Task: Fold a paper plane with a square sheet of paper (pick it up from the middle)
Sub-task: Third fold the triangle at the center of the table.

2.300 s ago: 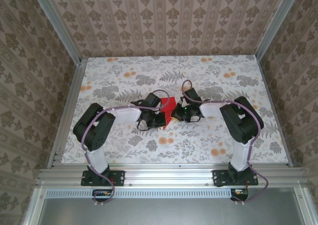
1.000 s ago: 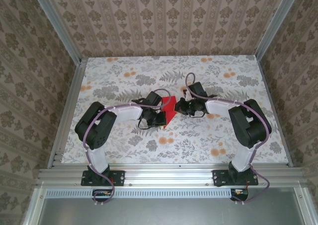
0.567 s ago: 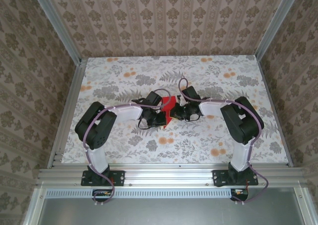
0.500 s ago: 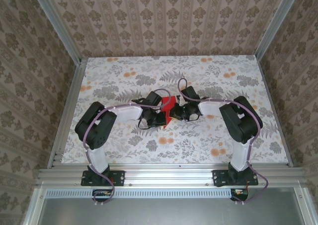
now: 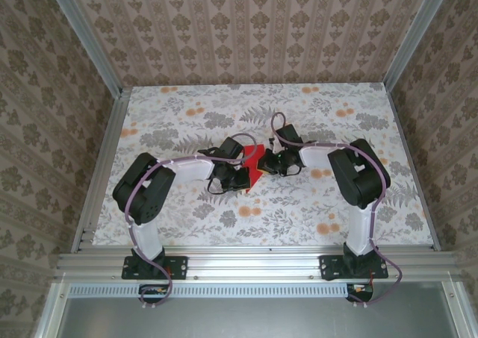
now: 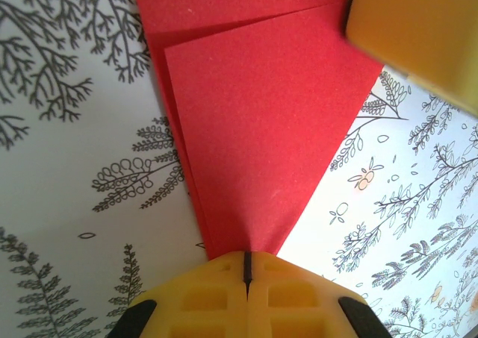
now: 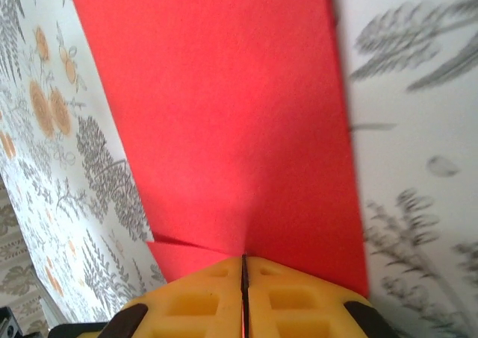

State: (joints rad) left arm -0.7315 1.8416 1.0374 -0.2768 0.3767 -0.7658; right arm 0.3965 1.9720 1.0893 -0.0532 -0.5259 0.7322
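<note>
Paper work sits at the middle of the tabletop (image 5: 321, 107), where both arms reach inward and meet over the red sheet of paper (image 5: 253, 166). The sheet is partly folded: in the left wrist view one layer lies over another with its edge slightly offset, and the whole shape narrows to a point.

That point runs straight into the left fingers (image 6: 246, 262), which are pressed together on it, seam closed with the red paper (image 6: 254, 121) pinched between. This looks like an anchoring hold, pinning the tip so the layers cannot slide apart.

Right fingers (image 7: 243, 263) are likewise closed flat on the paper (image 7: 231, 121), gripping a wider edge where a small second layer peeks out beside them. From above, the two sets of fingers, left (image 5: 240, 175) and right (image 5: 267, 161), bracket the sheet from opposite sides, probably so one side steadies while the other works a crease. The dart shape is not finished yet; the fold is midway, by my reading.
</note>
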